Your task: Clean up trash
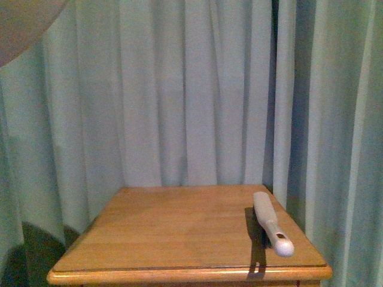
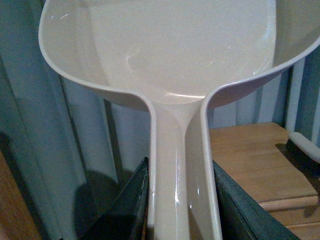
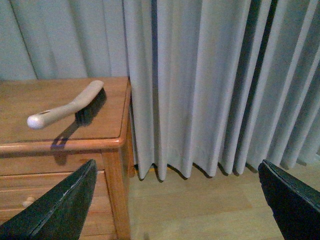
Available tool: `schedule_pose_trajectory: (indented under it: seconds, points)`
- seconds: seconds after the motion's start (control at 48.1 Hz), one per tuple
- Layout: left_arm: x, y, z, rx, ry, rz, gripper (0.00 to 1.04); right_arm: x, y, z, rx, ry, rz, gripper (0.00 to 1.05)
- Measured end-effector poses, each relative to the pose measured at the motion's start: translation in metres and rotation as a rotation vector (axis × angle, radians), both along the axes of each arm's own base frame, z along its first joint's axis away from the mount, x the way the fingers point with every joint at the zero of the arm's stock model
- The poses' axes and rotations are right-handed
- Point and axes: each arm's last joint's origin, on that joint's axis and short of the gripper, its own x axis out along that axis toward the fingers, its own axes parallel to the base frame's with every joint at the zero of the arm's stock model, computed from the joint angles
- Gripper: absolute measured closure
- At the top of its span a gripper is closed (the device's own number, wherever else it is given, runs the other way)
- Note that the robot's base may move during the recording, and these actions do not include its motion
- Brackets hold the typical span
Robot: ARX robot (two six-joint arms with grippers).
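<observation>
the left tool (image 2: 182, 202) was clamped on the handle of the pinkish-beige dustpan (image 2: 165, 50), its dark fingers (image 2: 132, 205) pressed against either side of the handle channel. the pan's broad scoop opened away from the wrist, and its pale inside looked smooth and glossy. from the front, a curved edge of the dustpan showed high above the tabletop (image 1: 179, 227) and off toward its left side, clear of the wood.

the wooden tabletop carried a brush (image 1: 272, 224) close to its right edge. the dark bristles faced down on the wood. the pale handle ran toward the tabletop's front edge and ended in a rounded tip raised a little off the surface, with a shadow beneath it.

the right tool (image 3: 172, 200) hung off the tabletop's right side, lower than its surface, over the light wooden floor (image 3: 200, 215). its fingers (image 3: 60, 205) stood wide apart with nothing between them, well apart from the brush.

grey-green curtains (image 1: 179, 89) hung behind the tabletop and past its right side, down to the floor. a drawer front (image 3: 45, 192) sat below the tabletop's front edge.

where the trash lay relative to the tabletop could not be told from these views.
</observation>
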Motion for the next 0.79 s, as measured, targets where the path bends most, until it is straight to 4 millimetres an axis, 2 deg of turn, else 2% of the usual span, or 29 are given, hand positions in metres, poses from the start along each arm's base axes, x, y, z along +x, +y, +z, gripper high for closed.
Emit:
schedule_pose_trajectory:
  seconds: [0.042, 0.145, 0.208, 0.27, 0.353, 0.457, 0.519, 0.603, 0.686, 0.79]
  points:
    - [-0.002, 0.000, 0.000, -0.001, -0.003, 0.000, 0.76, 0.000, 0.000, 0.000, -0.006, 0.007, -0.010, 0.07]
    - [-0.003, 0.000, 0.000, -0.005, -0.009, 0.001, 0.76, 0.002, 0.001, -0.003, -0.102, 0.235, -0.128, 0.07]
    - [-0.003, 0.000, 0.000, -0.007, -0.009, 0.002, 0.76, 0.008, 0.003, -0.002, -0.131, 0.304, -0.114, 0.07]
    - [-0.003, 0.000, 0.000, -0.007, -0.008, 0.001, 0.76, 0.016, 0.004, 0.004, -0.133, 0.338, -0.090, 0.07]
    - [-0.003, 0.000, 0.000, -0.010, -0.007, -0.001, 0.76, 0.034, 0.007, 0.022, -0.109, 0.362, -0.035, 0.07]
    - [-0.003, 0.000, 0.000, -0.012, -0.007, -0.001, 0.76, 0.064, 0.011, 0.048, -0.077, 0.391, 0.012, 0.07]
    - [-0.003, 0.000, 0.000, -0.014, -0.007, -0.001, 0.76, 0.100, 0.020, 0.070, -0.031, 0.449, 0.032, 0.07]
    - [-0.003, 0.000, 0.000, -0.014, -0.007, -0.001, 0.76, 0.130, 0.031, 0.084, 0.011, 0.500, 0.051, 0.07]
    - [-0.003, 0.000, 0.000, -0.015, -0.007, -0.001, 0.76, 0.174, 0.053, 0.096, 0.075, 0.599, 0.068, 0.07]
    - [-0.003, 0.000, 0.000, -0.014, -0.007, -0.001, 0.76, 0.213, 0.084, 0.105, 0.138, 0.677, 0.066, 0.07]
